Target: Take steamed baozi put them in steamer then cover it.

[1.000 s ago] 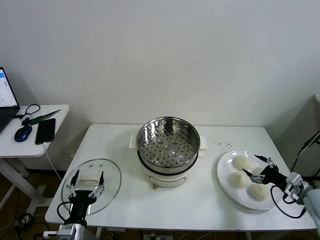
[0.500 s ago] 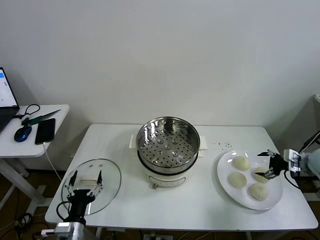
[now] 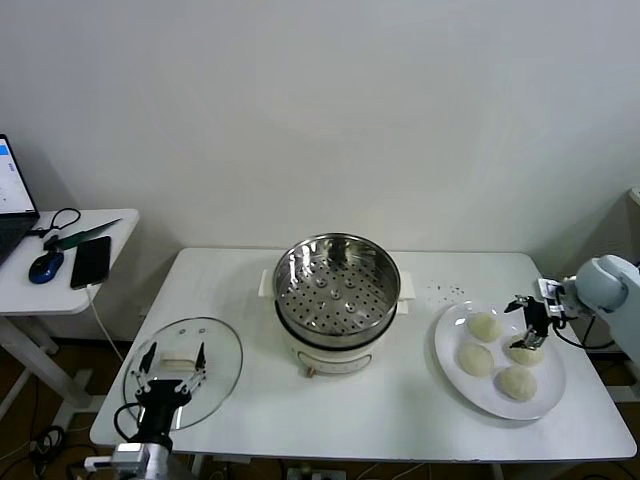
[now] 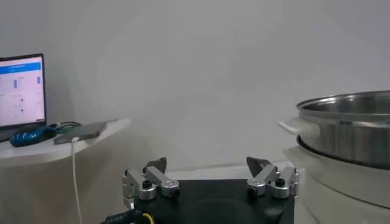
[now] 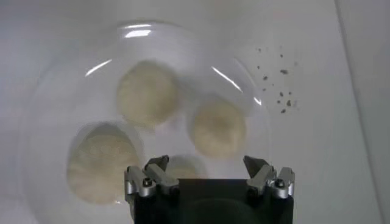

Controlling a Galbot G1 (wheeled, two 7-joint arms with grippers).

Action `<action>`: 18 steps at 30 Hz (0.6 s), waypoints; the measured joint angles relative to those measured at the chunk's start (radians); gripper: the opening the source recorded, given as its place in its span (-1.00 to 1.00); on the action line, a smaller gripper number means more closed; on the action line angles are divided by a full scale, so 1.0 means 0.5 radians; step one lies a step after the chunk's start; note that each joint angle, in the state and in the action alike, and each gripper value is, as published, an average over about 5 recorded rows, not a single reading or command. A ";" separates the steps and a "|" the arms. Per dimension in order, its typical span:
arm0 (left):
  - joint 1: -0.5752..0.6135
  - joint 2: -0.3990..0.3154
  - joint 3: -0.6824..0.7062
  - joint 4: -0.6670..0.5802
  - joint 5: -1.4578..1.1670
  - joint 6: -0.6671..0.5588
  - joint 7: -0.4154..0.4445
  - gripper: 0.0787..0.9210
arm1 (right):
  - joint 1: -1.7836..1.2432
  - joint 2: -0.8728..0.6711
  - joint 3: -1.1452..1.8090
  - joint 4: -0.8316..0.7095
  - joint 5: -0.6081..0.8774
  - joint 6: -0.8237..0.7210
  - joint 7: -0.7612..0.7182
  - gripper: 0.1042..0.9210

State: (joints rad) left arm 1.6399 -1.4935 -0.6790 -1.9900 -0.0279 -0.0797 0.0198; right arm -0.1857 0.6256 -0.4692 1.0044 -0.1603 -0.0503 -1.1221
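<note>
Head view: your right tool (image 3: 527, 318) hangs over the white plate (image 3: 452, 355) at the right end of the table (image 3: 390, 405), jaws spread wide, nothing between them. Four steamed baozi (image 3: 484, 326) sit on that plate; none is in the steamer (image 3: 337, 290) yet, so the task looks to be at its first pick.

Right wrist view: the tool (image 5: 208, 176) looks straight down on the plate (image 5: 46, 103). One bun (image 5: 181, 167) lies directly beneath, between the two fingers, half hidden by the tool body. Another (image 5: 217, 128) sits just ahead, a third (image 5: 146, 94) farther out, the largest-looking one (image 5: 97, 161) off to one side. The downward pose suits a top grasp; whether the fingers touch the dough you cannot tell.

Steamer stands mid-table, well apart from this tool, perforated tray bare and uncovered, presumably left open so buns can drop in.

Your left tool (image 3: 170, 375) waits well above the table at the near left corner, over the cover (image 3: 222, 350), fingers (image 4: 149, 182) wide apart and holding nothing. The cover lies flat on the table with its white handle just ahead of that tool, likely staged for the closing step.

Buns are crowded; a wide jaw may nudge a neighbour on descent.
</note>
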 measured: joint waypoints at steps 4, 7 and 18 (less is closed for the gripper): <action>-0.008 0.000 -0.002 0.014 -0.003 0.008 0.000 0.77 | 0.085 0.085 -0.108 -0.105 -0.027 0.016 -0.019 0.76; -0.008 -0.001 -0.007 0.026 -0.004 0.011 0.000 0.77 | 0.131 0.152 -0.171 -0.179 -0.041 0.028 -0.030 0.76; -0.002 -0.001 -0.024 0.063 -0.013 0.017 -0.001 0.77 | 0.209 0.343 -0.286 -0.381 -0.108 0.068 -0.045 0.76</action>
State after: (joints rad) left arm 1.6389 -1.4939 -0.6910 -1.9584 -0.0345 -0.0712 0.0193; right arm -0.0814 0.7973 -0.6122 0.8138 -0.2144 -0.0164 -1.1445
